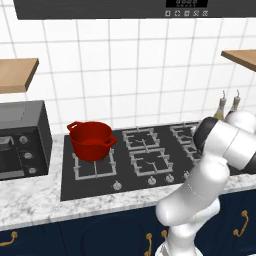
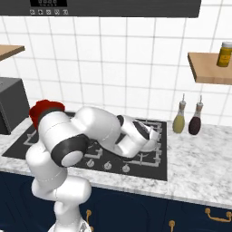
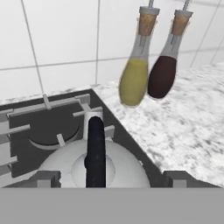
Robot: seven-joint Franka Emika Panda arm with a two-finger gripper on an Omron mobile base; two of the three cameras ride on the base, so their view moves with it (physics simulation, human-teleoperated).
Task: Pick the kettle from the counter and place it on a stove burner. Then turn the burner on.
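On your left in the left base view, a dark microwave [image 1: 22, 140] sits on the marbled surface [image 1: 30, 200]. Next to it a red pot [image 1: 91, 140] stands on the front-left grate of the black cooktop [image 1: 90, 187], with small silver knobs [image 1: 152, 181] along the cooktop's front edge. In the hand view, the silvery kettle [image 3: 61, 164] rests on a stove burner [image 3: 48, 120] near the cooktop's right edge, its dark handle [image 3: 96, 151] running straight up the middle. Your hand [image 3: 111, 179] sits low over the kettle, its two tips spread wide to either side of the handle and not yet touching it. To the right, a yellow bottle [image 3: 134, 78] and a dark bottle [image 3: 163, 72] stand side by side on the surface.
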